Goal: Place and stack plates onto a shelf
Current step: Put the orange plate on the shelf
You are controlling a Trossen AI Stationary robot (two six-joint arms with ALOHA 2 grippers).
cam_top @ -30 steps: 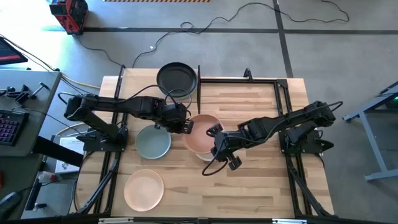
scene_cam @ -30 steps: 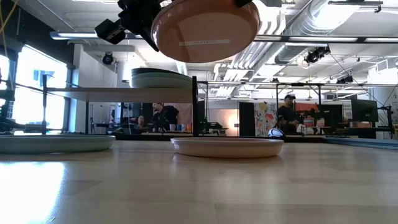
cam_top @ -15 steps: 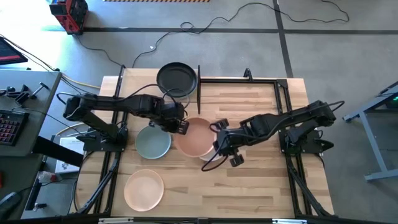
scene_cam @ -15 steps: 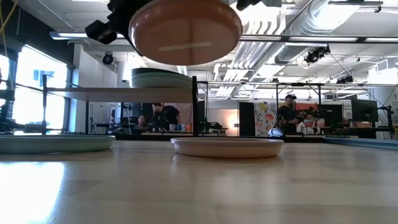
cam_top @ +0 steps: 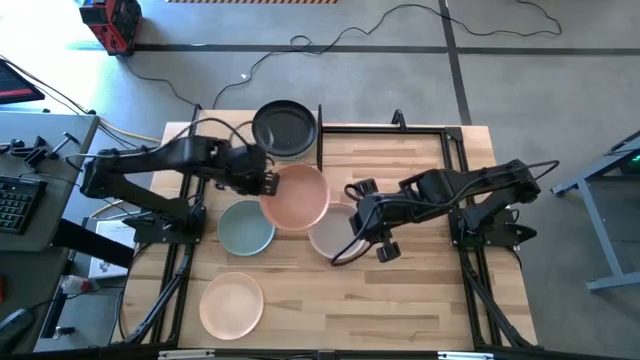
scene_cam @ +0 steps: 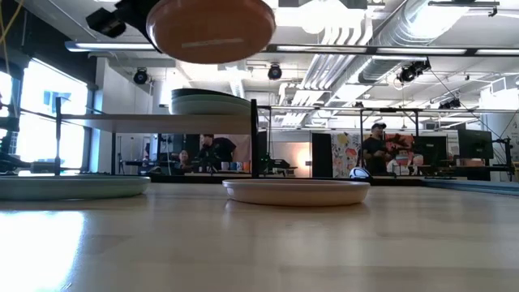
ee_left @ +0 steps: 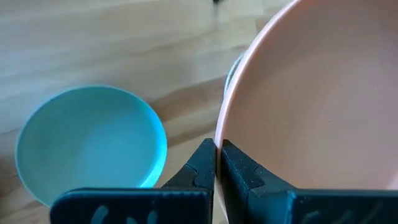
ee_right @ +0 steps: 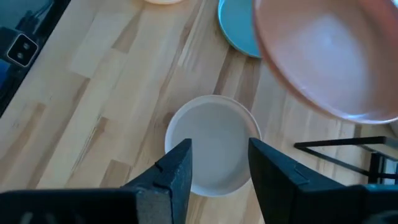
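Note:
My left gripper [cam_top: 268, 185] is shut on a salmon pink plate [cam_top: 297, 197], held high over the table just in front of the shelf [scene_cam: 154, 122]. A black plate [cam_top: 285, 128] tops the stack on that shelf. My right gripper [cam_top: 363, 213] hangs open over a beige plate [cam_top: 337, 233] that rests flat on the table, with nothing between its fingers [ee_right: 180, 168]. A blue-grey plate [cam_top: 246, 227] and a cream-peach plate [cam_top: 231, 304] also lie flat on the table. My left gripper pinches the pink plate's rim [ee_left: 219, 134] between its two fingers, on the side nearest the left arm. The fingers come slanting down from the table's left. The plate is lifted clear and close to level, its underside [scene_cam: 211, 28] showing in the low view.
The shelf's black post [cam_top: 319, 135] stands just right of the stacked plates. A black metal frame [cam_top: 445, 140] runs along the table's far right. Bare wood [cam_top: 400, 300] lies across the near right. People sit in the room behind the table.
My left gripper has carried the pink plate up and toward the table's far left, nearer the shelf, uncovering the beige plate. My right gripper, which was at the plate's rim a second ago, has come off it and risen.

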